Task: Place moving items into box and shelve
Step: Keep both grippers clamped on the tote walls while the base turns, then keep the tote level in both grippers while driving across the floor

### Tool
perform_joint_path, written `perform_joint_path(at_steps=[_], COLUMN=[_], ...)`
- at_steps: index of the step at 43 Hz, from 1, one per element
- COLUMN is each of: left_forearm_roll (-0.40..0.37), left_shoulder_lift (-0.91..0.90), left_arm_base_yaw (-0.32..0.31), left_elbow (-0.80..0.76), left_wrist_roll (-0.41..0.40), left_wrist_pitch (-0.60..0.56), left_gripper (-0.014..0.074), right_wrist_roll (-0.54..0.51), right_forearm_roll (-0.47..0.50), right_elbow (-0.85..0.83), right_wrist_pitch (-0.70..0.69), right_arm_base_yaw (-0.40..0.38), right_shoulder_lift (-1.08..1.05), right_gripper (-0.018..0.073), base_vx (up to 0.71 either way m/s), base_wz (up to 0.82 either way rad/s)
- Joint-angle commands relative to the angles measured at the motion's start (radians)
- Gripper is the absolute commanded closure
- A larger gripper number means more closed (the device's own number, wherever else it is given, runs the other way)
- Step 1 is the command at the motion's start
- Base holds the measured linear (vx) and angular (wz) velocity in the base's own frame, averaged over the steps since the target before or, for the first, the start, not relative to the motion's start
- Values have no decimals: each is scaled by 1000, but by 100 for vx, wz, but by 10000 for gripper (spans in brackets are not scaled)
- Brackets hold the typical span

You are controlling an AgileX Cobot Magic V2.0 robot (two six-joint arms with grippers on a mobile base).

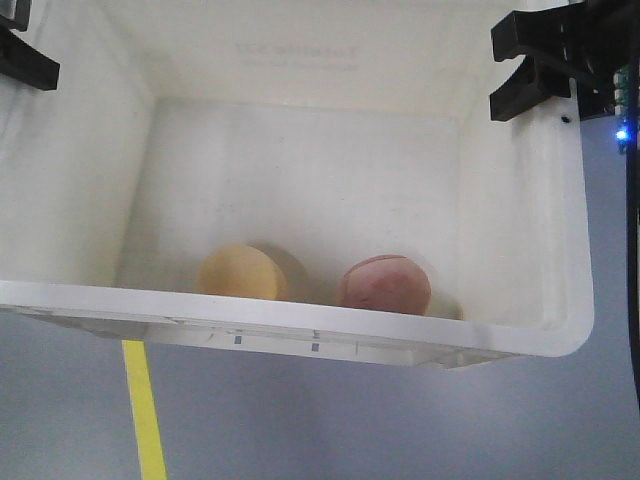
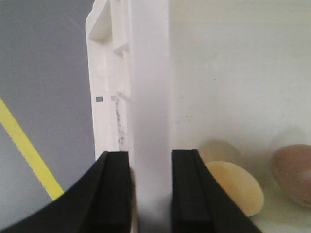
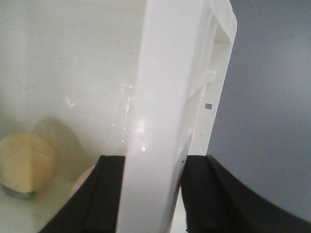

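A plain grey floor (image 1: 300,420) fills the space outside the box, crossed by one yellow line (image 1: 145,410); from the left wrist view the same line runs off to the outer side of the left pincer (image 2: 150,189). Nothing else of the room can be made out except a small blue light (image 1: 621,133) just behind the right pincer (image 3: 150,194). The box (image 1: 300,325) is a large white plastic tote with a thick rounded rim, ribbing under the rim on its outer side and smooth, faintly scuffed inner walls; faint dark print on the far wall is too dim to read. Each pincer is clamped over a side wall of the box, one black finger inside and one outside, with the wall filling the narrow gap between them. Inside the box, the pale yellow item (image 1: 240,272) and the mottled pinkish-red item (image 1: 385,285) lie side by side, close together, against the wall nearest the front camera. The yellow one lies just beyond the left pincer's inner finger, with the pinkish one further in towards the right pincer.
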Motion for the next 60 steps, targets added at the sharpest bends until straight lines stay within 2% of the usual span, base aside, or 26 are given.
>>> perform_joint_path(at_steps=[1,24,60], left_forearm_roll=[-148,-147,-147], left_shoulder_lift=[-43,-43,-43], left_arm_base_yaw=[-10,-10,-10], left_elbow=[-42,-42,-42], left_wrist_roll=[-1,-1,-1], left_wrist_pitch=[-69,-69,-69], left_gripper=[597,597,597], right_wrist_roll=[-27,-27,-27], right_forearm_roll=[132,132,131], right_elbow=[-47,-47,-47], right_wrist_pitch=[-84,-81,-67], right_arm_base_yaw=[6,6,6], right_shoulder_lift=[-44,-44,-44], right_gripper=[559,559,559], base_vx=[21,22,26], base_wz=[71,61,38])
